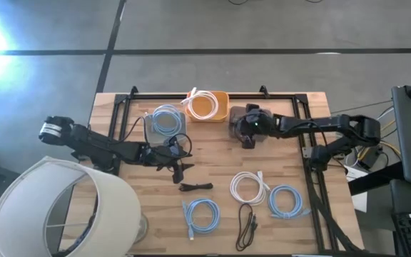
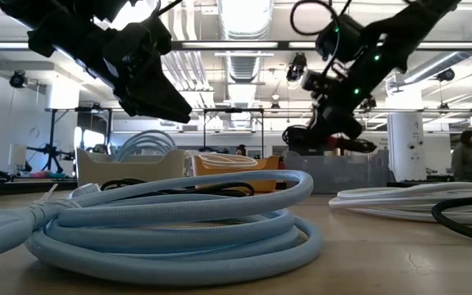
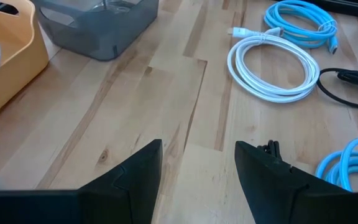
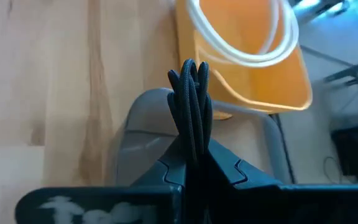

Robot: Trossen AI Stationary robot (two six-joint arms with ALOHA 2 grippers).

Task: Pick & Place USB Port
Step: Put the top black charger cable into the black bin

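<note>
My right gripper (image 1: pixel 248 137) hangs over the grey bin (image 1: pixel 235 114) at the table's far side, shut on a bundle of black cable (image 4: pixel 191 93). Beside the grey bin sits an orange bin (image 4: pixel 253 74) holding a white cable coil (image 1: pixel 203 98). My left gripper (image 3: pixel 197 145) is open, high over bare wood near the table's middle (image 1: pixel 178 168), touching nothing. A short black cable (image 1: pixel 195 187) lies on the table just in front of it; a bit of it shows beside one finger (image 3: pixel 270 148). My right gripper pinches the folded black cable bundle (image 4: pixel 192 134) between its two fingers, several strands together. The fingers point down from above. The bundle's looped end (image 4: pixel 190 68) sticks out past the fingertips, clear of the grey bin below.
A third bin (image 1: pixel 164 121) on the far left holds a blue coil. On the near half of the table lie a blue coil (image 1: pixel 202 214), a white coil (image 1: pixel 250 187), another blue coil (image 1: pixel 285 200) and a black cable (image 1: pixel 247 225). A lampshade (image 1: pixel 63 207) stands at the near left corner.
</note>
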